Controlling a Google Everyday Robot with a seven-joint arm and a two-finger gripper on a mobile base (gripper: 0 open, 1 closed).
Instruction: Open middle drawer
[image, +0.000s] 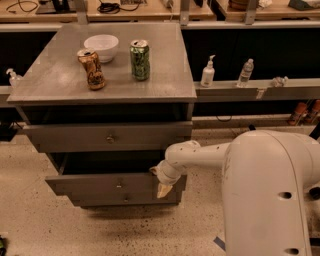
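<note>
On the cabinet (165, 86) top stand, from the left, a brown can (92, 70), a white bowl (101, 46) behind it and a green can (140, 60); what the bowl holds cannot be told. Under the cabinet's top drawer (75, 139), the middle drawer (85, 184) stands out forward of the bottom one, with a dark gap above it. The gripper (163, 189) sits at that drawer's right end, against its front; its fingers are apart. The white arm (200, 154) reaches in from the cabinet's right. Right of the cabinet, a pump bottle (207, 72) and a clear bottle (245, 72) stand on a ledge (280, 91).
</note>
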